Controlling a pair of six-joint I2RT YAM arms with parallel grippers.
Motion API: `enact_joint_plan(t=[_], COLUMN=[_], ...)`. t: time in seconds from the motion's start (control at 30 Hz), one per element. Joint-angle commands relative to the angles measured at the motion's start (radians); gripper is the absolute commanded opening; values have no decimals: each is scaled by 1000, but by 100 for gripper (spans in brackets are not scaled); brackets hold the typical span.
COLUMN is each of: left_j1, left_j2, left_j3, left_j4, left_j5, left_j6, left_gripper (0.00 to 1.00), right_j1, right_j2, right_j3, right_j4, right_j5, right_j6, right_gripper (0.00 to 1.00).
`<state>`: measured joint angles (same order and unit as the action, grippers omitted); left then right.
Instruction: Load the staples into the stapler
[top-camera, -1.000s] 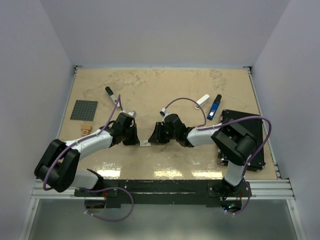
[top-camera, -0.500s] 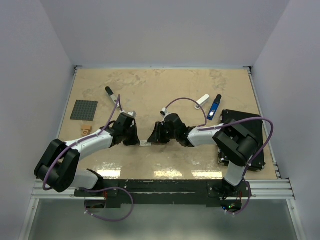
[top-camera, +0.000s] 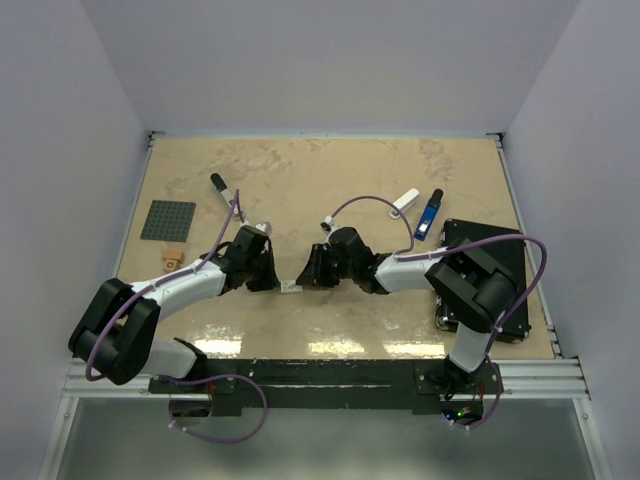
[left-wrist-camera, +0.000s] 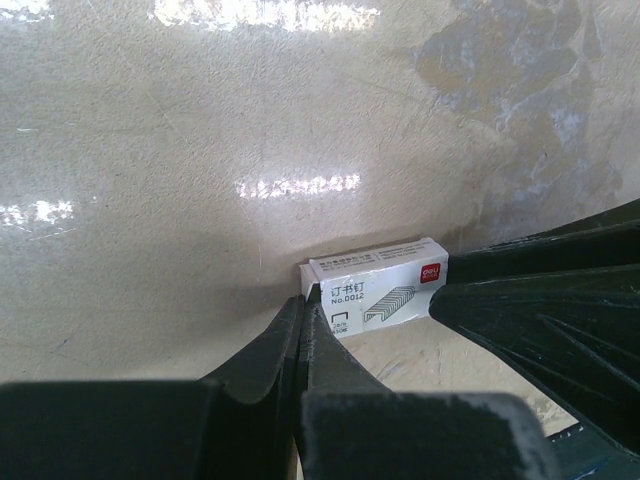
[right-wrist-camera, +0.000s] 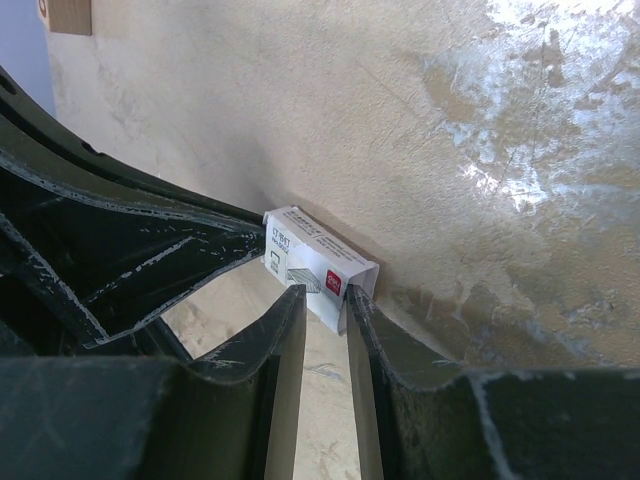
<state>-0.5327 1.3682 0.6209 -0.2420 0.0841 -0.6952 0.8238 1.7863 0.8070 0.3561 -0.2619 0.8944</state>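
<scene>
1. At mid-table (top-camera: 350, 170), in the gap between the two wrists: the staples (top-camera: 289, 286), a small whitish box with a red mark, flat on the surface, not lifted.
2. Long axis: roughly left-right in the top view, running from one gripper toward the other, one short end facing each arm.
3. Left gripper (left-wrist-camera: 304, 310): pressed together, nothing between the fingers, tips touching the plain end of the box at its near corner. Looks like bracing, not gripping.
4. Right gripper (right-wrist-camera: 325, 300): parted by a narrow slit, set at the red-marked end of the box, that end poking just into the slit at the tips. Cannot tell whether pinched or merely bracketed.
5. Nearer arm: neither clearly. Both at contact range, one per end. Only the right with jaws around any part of the box.
6. Key relation for the coming move: box just ahead of the right tips but lying oblique across them in the right wrist view, not square to the fingers.
7. Likely step, as a judgement only: getting the box open or the contents drawn out along the long axis, with the left tips pinning the far end.
8. Risk: tiny light box on a smooth top, so apt to slide or pivot round the left tips if the pull strays off-axis.
9. Grey tray piece visible at the far left of the table.
</scene>
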Motion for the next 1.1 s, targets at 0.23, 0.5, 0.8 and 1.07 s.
enact_joint_plan(t=[0.23, 0.5, 0.8, 1.07], left_j1=[-9, -9, -9, -9], left_j2=[-29, -47, -50, -46], left_j3=[20, 13, -1, -9], left_j4=[46, 49, 61, 60], left_j5=[-4, -23, -20, -15], left_j6=[-30, -46, -56, -56], left_gripper=[0, 0, 0, 0], right_j1=[5, 3, 3, 0], right_j2=[7, 7, 10, -2], right_j3=[8, 4, -2, -17], right_j4=[1, -3, 10, 21], right_j5=[-27, -30, -40, -37], right_j6=[20, 18, 20, 24], right_gripper=[27, 29, 27, 3])
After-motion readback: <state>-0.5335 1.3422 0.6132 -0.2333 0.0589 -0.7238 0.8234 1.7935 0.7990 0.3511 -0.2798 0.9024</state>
